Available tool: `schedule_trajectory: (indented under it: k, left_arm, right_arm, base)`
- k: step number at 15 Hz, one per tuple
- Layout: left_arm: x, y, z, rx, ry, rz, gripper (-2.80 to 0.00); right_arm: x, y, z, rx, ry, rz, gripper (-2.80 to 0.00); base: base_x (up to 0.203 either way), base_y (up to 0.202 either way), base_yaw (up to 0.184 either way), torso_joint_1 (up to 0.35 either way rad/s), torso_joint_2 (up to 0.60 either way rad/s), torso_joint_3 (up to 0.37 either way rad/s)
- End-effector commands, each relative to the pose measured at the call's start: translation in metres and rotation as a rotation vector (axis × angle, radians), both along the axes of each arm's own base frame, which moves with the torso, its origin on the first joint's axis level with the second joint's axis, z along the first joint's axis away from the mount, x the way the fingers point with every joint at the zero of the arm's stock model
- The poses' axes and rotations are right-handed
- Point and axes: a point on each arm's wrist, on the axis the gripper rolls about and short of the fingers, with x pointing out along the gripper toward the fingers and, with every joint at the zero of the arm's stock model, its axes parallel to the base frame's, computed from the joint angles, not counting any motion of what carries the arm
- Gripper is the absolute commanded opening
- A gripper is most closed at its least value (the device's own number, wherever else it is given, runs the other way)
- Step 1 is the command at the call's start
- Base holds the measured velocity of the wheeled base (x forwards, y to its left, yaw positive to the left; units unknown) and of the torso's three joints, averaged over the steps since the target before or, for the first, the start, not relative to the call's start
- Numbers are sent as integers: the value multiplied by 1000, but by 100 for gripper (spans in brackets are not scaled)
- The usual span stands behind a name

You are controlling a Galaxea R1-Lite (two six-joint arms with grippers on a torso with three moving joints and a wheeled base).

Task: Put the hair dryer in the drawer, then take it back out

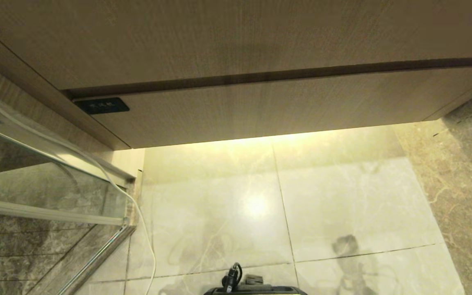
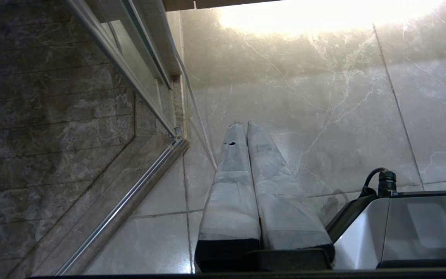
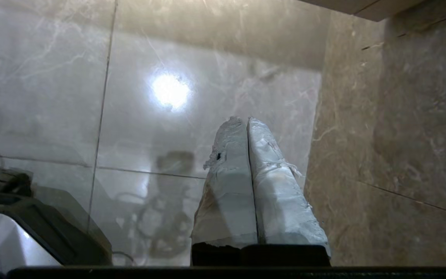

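Glossy pale marble floor, big tiles with thin dark grout lines, a bright light glare in the middle. Darker brown marble strip along its right side. A thin white cord trails over the tiles at left, beside the metal door track. The robot base stands on the near edge.

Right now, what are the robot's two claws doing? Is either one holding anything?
Left gripper: shut, empty, hanging over the floor tiles.
Right gripper: shut, empty, also over the floor.
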Motion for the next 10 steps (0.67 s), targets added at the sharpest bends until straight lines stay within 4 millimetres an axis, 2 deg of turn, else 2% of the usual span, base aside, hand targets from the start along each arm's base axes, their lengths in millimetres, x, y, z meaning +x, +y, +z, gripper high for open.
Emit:
schedule_trajectory:
  k: [1,4,6,8,10]
  left_arm:
    - [0,0,0,-1,0,0,-280]
    - [0,0,0,-1,0,0,-280]
    - [0,0,0,-1,1,0,-280]
    - [0,0,0,-1,1,0,-280]
    - [0,0,0,1,1,0,-280]
  right_arm:
    - [-10,2,-4,-10,-18,-3,-280]
    - [-33,3,-19,-23,-53,-23,-280]
    - [-53,5,-36,-27,-77,4,-280]
    - [-80,5,-50,-32,-157,16,-280]
    - [-108,4,-74,-30,-238,35,-280]
  base:
    - [0,0,0,0,0,0]
    - [0,0,0,0,0,0]
    - [0,0,0,0,0,0]
    - [0,0,0,0,0,0]
    - [0,0,0,0,0,0]
